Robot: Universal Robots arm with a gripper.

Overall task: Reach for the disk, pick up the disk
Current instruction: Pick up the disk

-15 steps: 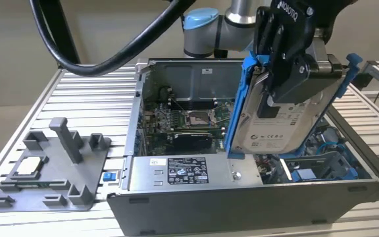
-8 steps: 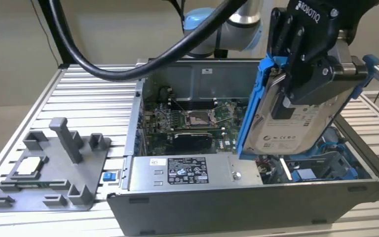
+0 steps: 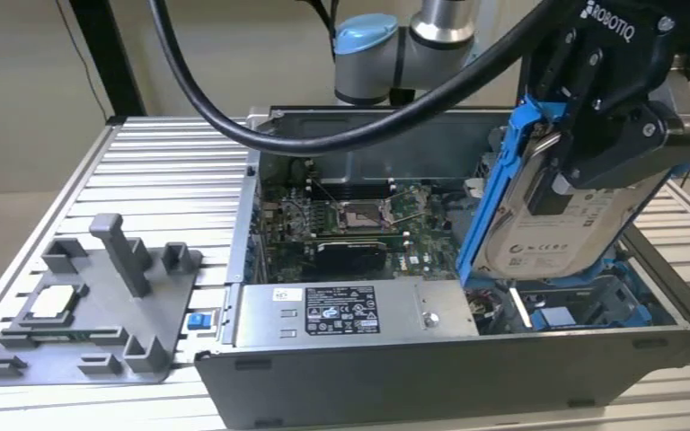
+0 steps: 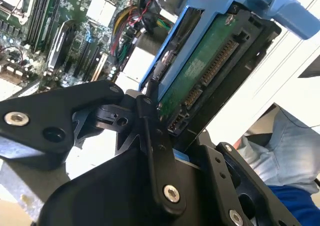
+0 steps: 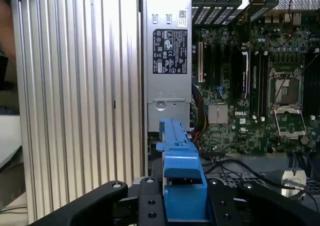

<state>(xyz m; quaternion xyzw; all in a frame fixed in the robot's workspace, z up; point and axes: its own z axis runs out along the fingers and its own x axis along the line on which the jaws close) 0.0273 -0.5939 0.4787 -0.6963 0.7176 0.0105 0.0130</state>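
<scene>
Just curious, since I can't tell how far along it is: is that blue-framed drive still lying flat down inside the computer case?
No. In the exterior view the gripper holds the disk tilted up above the open case.

Disk (image 5: 180, 186) between claw (image 5: 182, 206) fingers (image 5: 150, 201)

the end effector (image 3: 585, 153) covers the disk's (image 3: 537, 235) upper part in the exterior view.

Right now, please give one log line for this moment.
gripper: shut on disk | disk: lifted, tilted, above open computer case | stage: pick-up done
</scene>
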